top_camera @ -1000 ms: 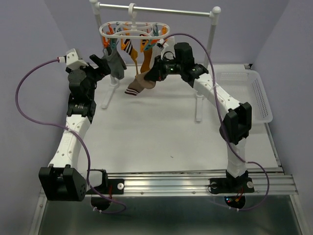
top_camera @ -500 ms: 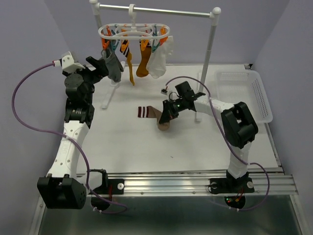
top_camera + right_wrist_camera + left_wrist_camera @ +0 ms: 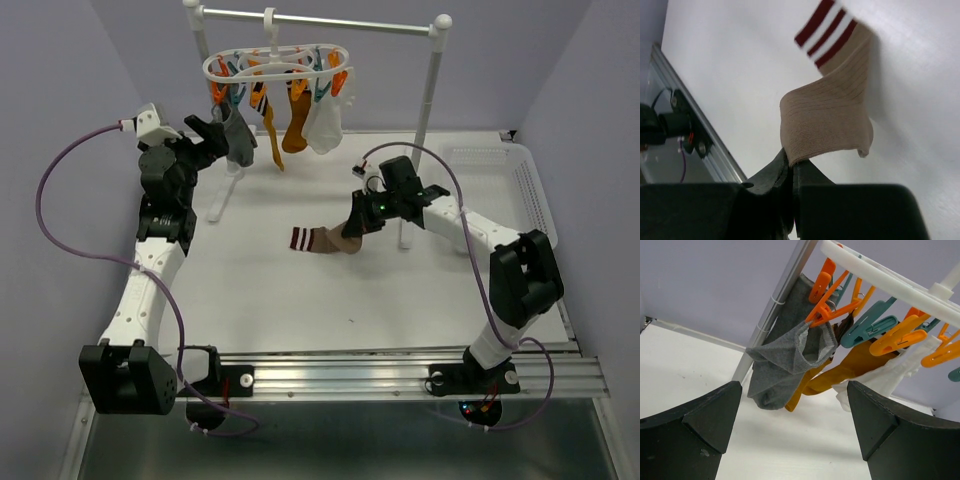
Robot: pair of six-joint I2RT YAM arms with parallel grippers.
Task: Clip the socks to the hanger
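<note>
Slippage is your risk: the right gripper (image 3: 790, 165) clamps only an edge of the tan striped sock (image 3: 830, 125), left gripper (image 3: 212, 132) agape.

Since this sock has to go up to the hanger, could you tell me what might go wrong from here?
1. The right gripper pinches only an edge of the striped sock, so it may slip out on the lift.
2. The left gripper stands open beside the grey sock on the hanger and could snag it or set the hanger swinging.
</note>
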